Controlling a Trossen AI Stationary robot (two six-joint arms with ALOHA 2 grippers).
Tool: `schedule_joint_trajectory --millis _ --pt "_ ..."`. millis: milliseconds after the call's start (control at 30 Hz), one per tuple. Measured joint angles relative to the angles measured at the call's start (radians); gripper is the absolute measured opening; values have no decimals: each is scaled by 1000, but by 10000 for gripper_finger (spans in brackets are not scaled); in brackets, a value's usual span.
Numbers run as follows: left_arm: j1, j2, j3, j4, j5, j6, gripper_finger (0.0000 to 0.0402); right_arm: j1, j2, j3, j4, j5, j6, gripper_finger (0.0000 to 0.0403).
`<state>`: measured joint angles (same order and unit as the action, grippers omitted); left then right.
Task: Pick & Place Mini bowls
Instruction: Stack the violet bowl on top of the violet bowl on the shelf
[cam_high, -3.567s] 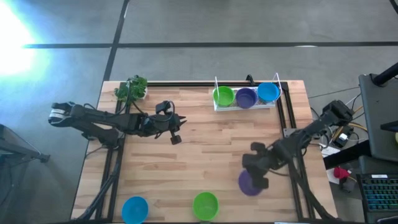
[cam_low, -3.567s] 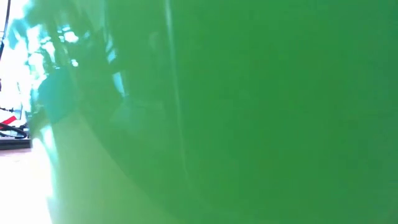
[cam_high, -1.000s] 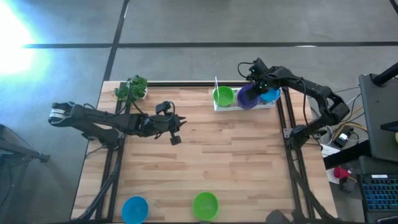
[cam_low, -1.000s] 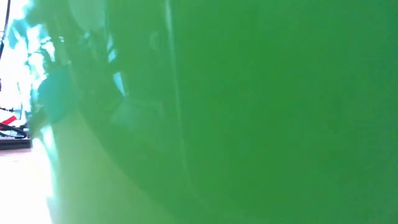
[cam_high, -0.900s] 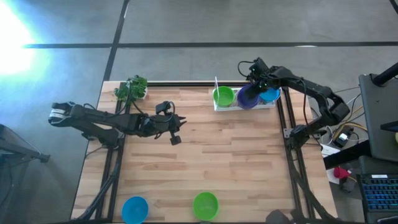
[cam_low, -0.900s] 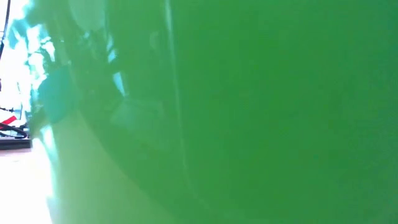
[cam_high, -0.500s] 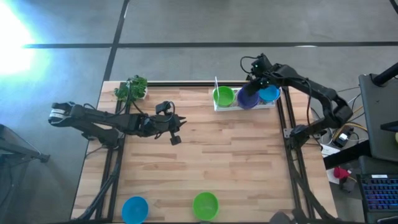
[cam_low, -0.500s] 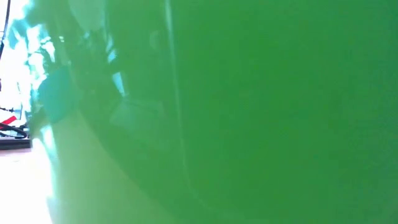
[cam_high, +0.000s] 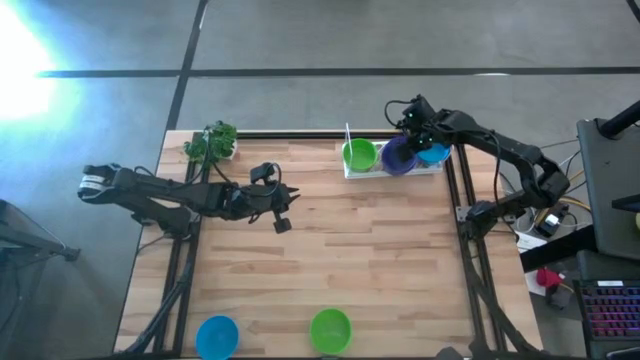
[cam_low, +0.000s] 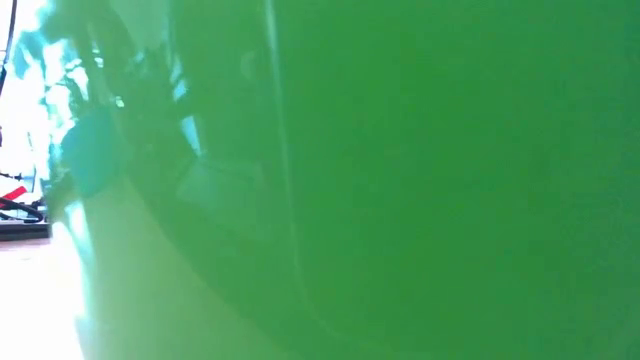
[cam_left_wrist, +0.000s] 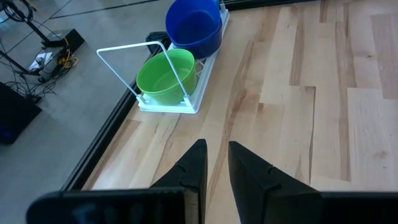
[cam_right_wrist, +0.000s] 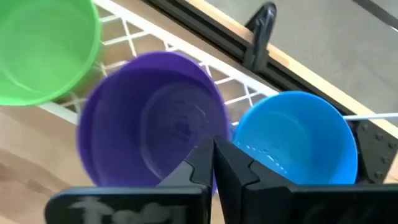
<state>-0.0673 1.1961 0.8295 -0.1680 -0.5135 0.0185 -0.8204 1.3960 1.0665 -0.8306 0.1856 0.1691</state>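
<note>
From my remote station, the high view showed the right gripper (cam_high: 408, 128) reaching over the white wire rack (cam_high: 349, 140) at the far edge of the table (cam_high: 360, 260), directly at the purple bowl (cam_high: 397, 157), which sat tilted in the rack between a green bowl (cam_high: 359, 155) and a blue bowl (cam_high: 433, 152). Only the right wrist view resolved the gripper: the two dark fingers (cam_right_wrist: 200, 163) were shut on nothing just above the purple bowl (cam_right_wrist: 152, 134), with the blue bowl (cam_right_wrist: 298, 137) just beside it and the green bowl (cam_right_wrist: 43, 50) on its other side. A black clamp (cam_right_wrist: 260, 28) stood on the table's edge beyond the rack. The left gripper (cam_high: 281, 211) waited over the bare wood of the table's left half; its own wrist view showed the fingers (cam_left_wrist: 194, 165) close together and holding nothing, and looked across the boards at the rack (cam_left_wrist: 134, 68) from its end, where the green bowl (cam_left_wrist: 165, 78) stood before the purple bowl (cam_left_wrist: 194, 28). Two further bowls, one blue (cam_high: 217, 335) and one green (cam_high: 331, 328), rested at the near edge, well apart from the rack. A leafy toy plant (cam_high: 211, 142) stood at the far left corner. The low view was blocked almost wholly by a green surface (cam_low: 400, 180) pressed close to its lens, so I could read nothing of the arms from it.
</note>
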Motion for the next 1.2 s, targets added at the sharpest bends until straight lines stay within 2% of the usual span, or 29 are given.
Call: schedule_joint_trajectory --millis 167,433,733,900,1200 --pt "0 0 0 0 0 0 59 0 0 -45 32 80 -13 8" --pt "0 0 0 0 0 0 59 0 0 -70 58 68 -19 8" --pt "0 0 0 0 0 0 59 32 29 -73 64 -84 20 8" --pt "0 0 0 0 0 0 59 71 80 -75 84 -94 34 8" --pt "0 0 0 -1 0 0 59 75 159 -75 114 -139 -21 8"
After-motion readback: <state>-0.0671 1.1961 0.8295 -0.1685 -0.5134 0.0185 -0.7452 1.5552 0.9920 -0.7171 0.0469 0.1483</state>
